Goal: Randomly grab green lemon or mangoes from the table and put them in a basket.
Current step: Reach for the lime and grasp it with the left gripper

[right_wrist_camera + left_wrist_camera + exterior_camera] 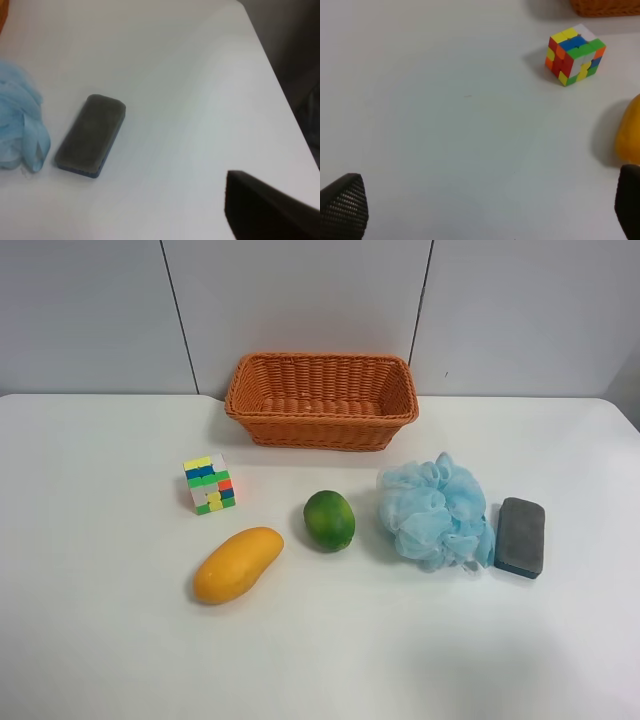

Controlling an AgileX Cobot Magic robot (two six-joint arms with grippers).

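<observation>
the mango (238,564) is lying on the white table (90,640) in front of the basket (321,400). its long axis is running slantwise in the high view, one end pointing toward the green lemon (329,520) nearby. only that view is showing both fruits whole. the left wrist view is catching the mango's edge and a colour cube (575,56), the left gripper (485,205) spreading its fingers wide over bare table. the right gripper (265,212) is showing one dark finger near a grey eraser (90,136), so i cannot tell its state.
</observation>
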